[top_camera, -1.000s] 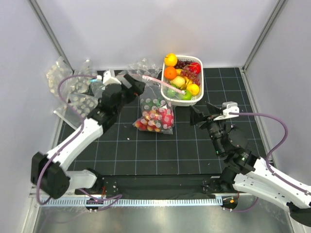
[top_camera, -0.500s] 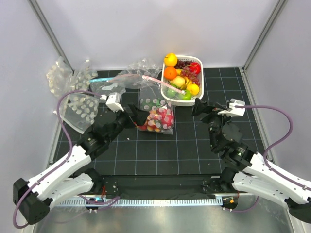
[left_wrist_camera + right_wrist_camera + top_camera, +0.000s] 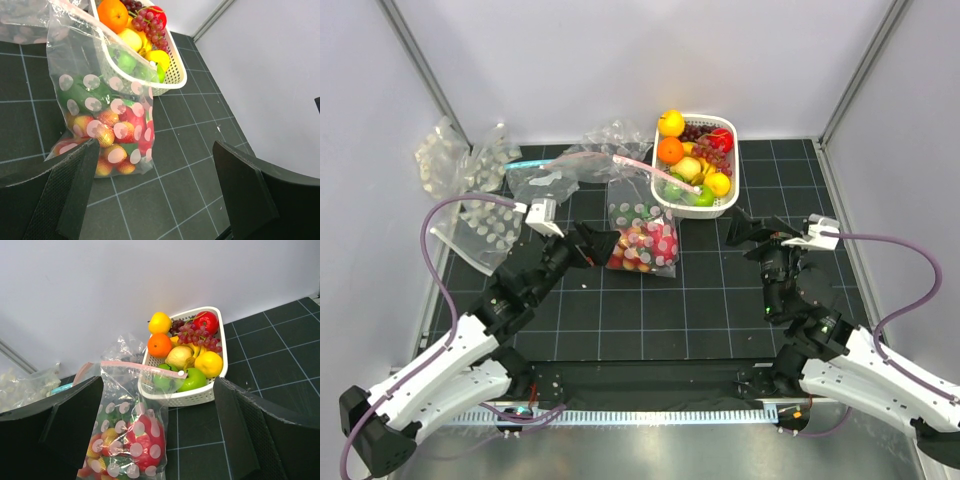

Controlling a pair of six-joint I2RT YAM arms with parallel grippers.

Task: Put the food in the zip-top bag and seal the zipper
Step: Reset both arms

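The dotted zip-top bag stands on the mat with the food inside: strawberries, a pink dragon fruit and green leaves. Its pink zipper runs as one strip along the top, and its far end leans on the basket. My left gripper is open just left of the bag, holding nothing, with the bag ahead of its fingers. My right gripper is open to the right of the bag and empty, looking at the bag from a distance.
The white basket holds oranges, lemons, green apples, grapes and a red fruit. Several spare clear bags lie at the back left, one with a light blue strip. White walls close the back and both sides.
My left arm has drawn back toward the front, still just beside the bag. My right gripper has pulled away to the right and opened wider. The bag has stayed put.
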